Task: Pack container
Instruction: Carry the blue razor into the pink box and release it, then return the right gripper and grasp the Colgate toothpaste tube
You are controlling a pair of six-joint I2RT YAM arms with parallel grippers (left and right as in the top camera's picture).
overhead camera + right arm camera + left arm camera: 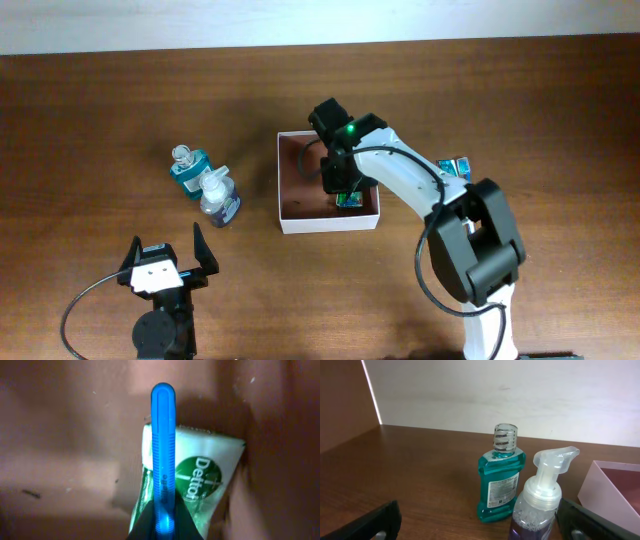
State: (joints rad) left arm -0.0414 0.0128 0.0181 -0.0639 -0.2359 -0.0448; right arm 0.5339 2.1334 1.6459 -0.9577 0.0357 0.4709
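The left arm sits folded low, the left gripper (168,252) pointing forward, fingers (200,250) spread wide. The right arm reaches forward, wrist bent down, the right gripper (345,188) clamping a blue stick (162,445).

Your square, shallow, open-top container (330,222), white outside and reddish-brown inside, sits flat on the bench. A green-and-white Dettol packet (350,201) lies on its floor by the near wall, right of centre. Over that packet the right gripper (162,527) pinches a blue ridged plastic handle (164,445).
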